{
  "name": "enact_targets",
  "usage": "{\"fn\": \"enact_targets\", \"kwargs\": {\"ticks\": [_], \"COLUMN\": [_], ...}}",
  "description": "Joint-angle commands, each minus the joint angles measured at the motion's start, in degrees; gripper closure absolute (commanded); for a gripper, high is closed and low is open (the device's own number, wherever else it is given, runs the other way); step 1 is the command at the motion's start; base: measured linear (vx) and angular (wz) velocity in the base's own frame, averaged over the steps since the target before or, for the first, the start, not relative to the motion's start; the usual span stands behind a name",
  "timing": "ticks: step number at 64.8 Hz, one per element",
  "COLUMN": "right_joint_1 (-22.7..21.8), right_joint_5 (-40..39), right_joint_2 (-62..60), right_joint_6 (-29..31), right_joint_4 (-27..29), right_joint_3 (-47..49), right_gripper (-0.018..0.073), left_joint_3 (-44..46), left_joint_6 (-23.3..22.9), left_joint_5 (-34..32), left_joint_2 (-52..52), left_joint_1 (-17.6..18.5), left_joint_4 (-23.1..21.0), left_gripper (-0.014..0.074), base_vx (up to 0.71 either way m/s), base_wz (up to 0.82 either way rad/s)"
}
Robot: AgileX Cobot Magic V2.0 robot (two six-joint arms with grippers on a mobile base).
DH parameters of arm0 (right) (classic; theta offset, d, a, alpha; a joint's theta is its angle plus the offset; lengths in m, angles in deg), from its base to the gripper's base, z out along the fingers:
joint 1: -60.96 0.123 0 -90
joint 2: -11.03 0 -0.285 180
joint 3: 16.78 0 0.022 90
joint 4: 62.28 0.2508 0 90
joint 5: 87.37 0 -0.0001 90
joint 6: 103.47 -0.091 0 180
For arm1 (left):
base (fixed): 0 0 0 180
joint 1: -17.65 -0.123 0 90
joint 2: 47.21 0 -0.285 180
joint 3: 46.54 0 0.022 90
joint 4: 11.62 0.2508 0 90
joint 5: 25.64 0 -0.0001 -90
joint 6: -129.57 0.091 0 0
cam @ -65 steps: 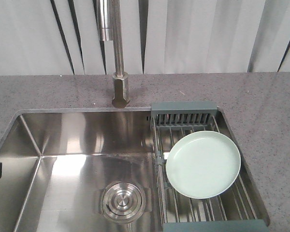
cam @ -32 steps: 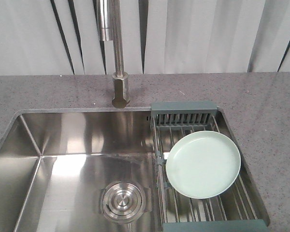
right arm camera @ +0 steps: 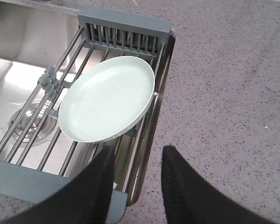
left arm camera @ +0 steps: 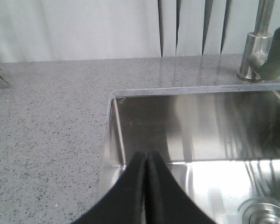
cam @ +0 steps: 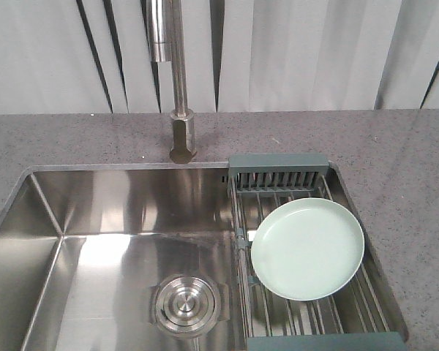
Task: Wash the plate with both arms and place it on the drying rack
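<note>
The pale mint-green plate (cam: 307, 248) lies tilted on the steel bars of the drying rack (cam: 278, 161), which spans the right end of the sink. In the right wrist view the plate (right arm camera: 107, 100) rests just ahead of my right gripper (right arm camera: 139, 151). That gripper is open and empty, hanging over the rack's (right arm camera: 123, 22) right rail and the counter edge, apart from the plate. My left gripper (left arm camera: 146, 155) is shut with nothing in it, above the sink's left wall. Neither arm shows in the front view.
A steel sink (cam: 117, 197) holds a round drain (cam: 187, 303). A tall faucet (cam: 177, 80) stands behind it, also seen in the left wrist view as the faucet (left arm camera: 259, 60). Speckled grey countertop (cam: 410, 168) surrounds the sink. Pleated curtains hang at the back.
A black part of the left arm at the front view's left edge one second ago has left that view. The plate and rack have not moved.
</note>
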Motion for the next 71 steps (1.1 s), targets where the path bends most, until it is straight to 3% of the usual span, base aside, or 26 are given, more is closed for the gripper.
{"fn": "enact_targets", "kwargs": {"ticks": [1,10,21,33,55,71], "right_joint_1": [0.0,0.0,0.0,0.0,0.0,0.0], "right_joint_5": [-3.6,-3.6,-3.6,-3.6,-3.6,-3.6], "right_joint_2": [0.3,0.3,0.4,0.3,0.3,0.3], "right_joint_6": [0.0,0.0,0.0,0.0,0.0,0.0], "right_joint_4": [-0.4,-0.4,-0.4,-0.4,-0.4,-0.4], "right_joint_3": [1.4,1.4,1.4,1.4,1.4,1.4], "right_gripper": [0.0314,0.0314,0.0314,0.0314,0.0314,0.0314], "left_joint_3": [-3.2,-8.9,-8.8,-8.8,-8.8,-8.9], "left_joint_6": [-0.6,-0.6,-0.7,-5.8,-5.8,-4.5], "left_joint_5": [-10.6,-16.3,-15.1,-15.4,-15.9,-21.4], "left_joint_2": [-2.6,-7.3,-9.9,-9.9,-9.9,-9.8], "left_joint_1": [-0.9,-1.5,-1.5,-1.5,-1.5,-1.5], "left_joint_4": [-0.2,-0.2,-0.2,-0.2,-0.2,-0.2], "left_gripper": [0.0603,0.0603,0.0603,0.0603,0.0603,0.0603], "base_vx": [0.00,0.00,0.00,0.00,0.00,0.00], "base_wz": [0.00,0.00,0.00,0.00,0.00,0.00]}}
